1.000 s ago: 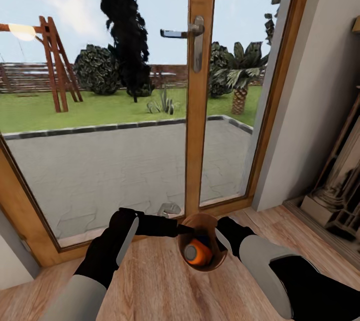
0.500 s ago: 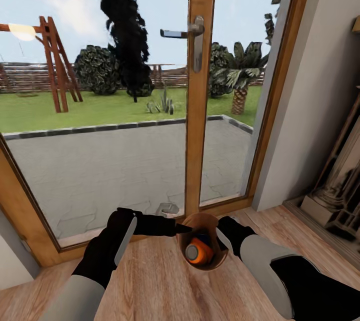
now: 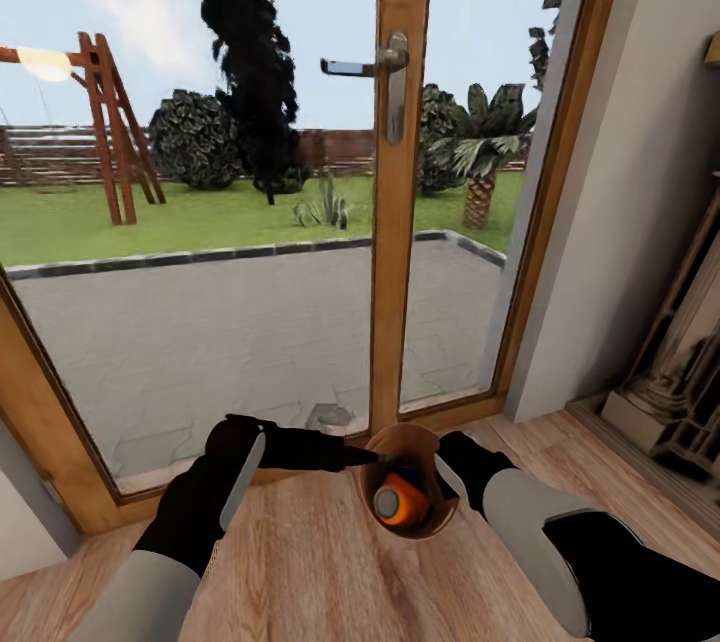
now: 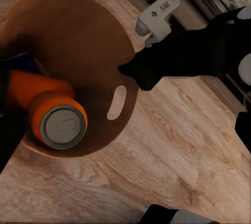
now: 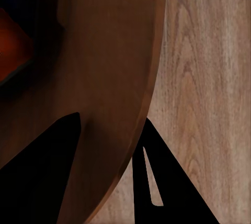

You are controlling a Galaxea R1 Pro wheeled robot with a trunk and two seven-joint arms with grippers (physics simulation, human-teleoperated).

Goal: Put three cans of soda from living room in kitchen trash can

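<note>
Wood-framed glass doors [image 3: 400, 172] stand behind the round orange-brown-lined bin [image 3: 437, 512]; right gripper [image 5: 110, 145] straddles and pinches its thin, stiff, light rim, orange cans [image 3: 398, 505] inside; left gripper's [image 3: 365, 459] state is unclear.

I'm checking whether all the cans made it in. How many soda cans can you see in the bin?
3: an orange can lying in the bin, grey top facing up, a second orange can behind it, and a blue can partly hidden behind them.
</note>
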